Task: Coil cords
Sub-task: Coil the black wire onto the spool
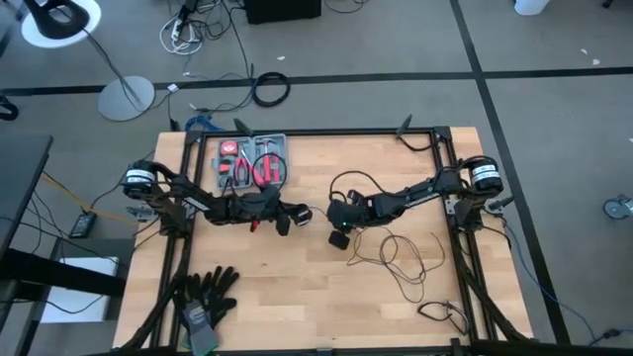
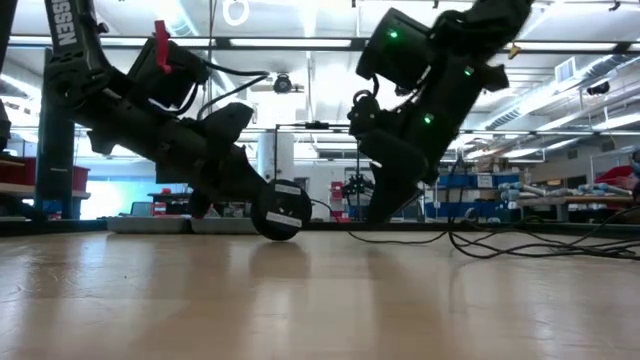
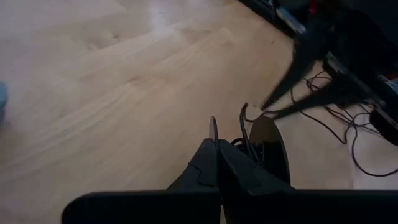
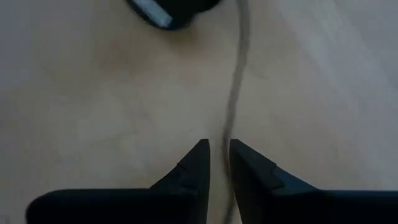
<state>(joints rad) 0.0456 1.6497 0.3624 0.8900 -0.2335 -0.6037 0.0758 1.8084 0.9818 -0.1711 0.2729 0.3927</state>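
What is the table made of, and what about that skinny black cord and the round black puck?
The table looks like pale wood with a smooth, slightly shiny finish: grain lines and plank seams show. The cord looks like thin wire in black rubbery or plastic coating, since it bends into loose loops. The puck looks like hard black plastic, smooth with a dull shine, though that's a guess.

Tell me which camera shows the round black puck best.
The low view: the puck stands on edge on the table, full disc facing the camera, by the left gripper. The high view shows only a small dark shape at that gripper's tip. The left wrist view shows it edge-on behind the fingers. The right wrist view shows the cord and only part of the puck.
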